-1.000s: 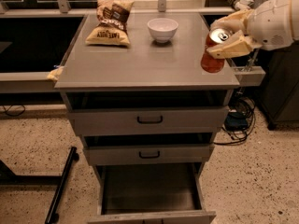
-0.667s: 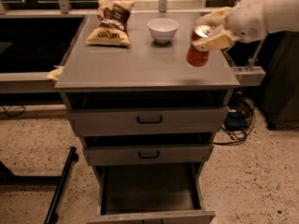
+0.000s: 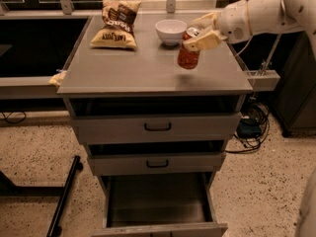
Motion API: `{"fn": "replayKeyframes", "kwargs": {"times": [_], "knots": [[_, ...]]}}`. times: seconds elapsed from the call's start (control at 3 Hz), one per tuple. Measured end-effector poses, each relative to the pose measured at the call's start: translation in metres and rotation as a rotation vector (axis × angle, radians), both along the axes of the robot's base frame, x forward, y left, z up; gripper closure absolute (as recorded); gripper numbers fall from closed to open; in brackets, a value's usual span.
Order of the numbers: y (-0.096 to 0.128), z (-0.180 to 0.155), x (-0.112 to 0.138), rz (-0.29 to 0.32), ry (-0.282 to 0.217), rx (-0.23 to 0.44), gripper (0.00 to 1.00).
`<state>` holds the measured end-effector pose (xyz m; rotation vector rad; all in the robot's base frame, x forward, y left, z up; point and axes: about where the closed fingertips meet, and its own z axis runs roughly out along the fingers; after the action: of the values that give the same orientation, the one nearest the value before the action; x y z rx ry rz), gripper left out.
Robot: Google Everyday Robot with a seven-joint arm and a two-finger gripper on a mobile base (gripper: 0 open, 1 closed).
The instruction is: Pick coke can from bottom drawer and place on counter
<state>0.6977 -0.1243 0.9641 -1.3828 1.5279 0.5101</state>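
Nearest, the bottom drawer stands pulled out, its flat grey floor showing. Above it the middle drawer and the top drawer, each with a black handle, are slightly out. On top lies the grey surface. Over its right half the coke can hangs slightly tilted, its silver top up between the fingers of the tool. Its base is clear of the surface. The tool reaches in from the right on a white arm and is clamped on the upper part of the can, one finger across the near side and the other behind. Just behind and left of the can sits a white bowl; farther left, at the back, lies a chip bag
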Motion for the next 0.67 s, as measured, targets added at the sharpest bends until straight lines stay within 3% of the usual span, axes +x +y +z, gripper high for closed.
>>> {"fn": "replayKeyframes", "kwargs": {"times": [0.67], "knots": [[0.005,-0.033,0.011,-0.001,0.126,0.015,1.0]]}}
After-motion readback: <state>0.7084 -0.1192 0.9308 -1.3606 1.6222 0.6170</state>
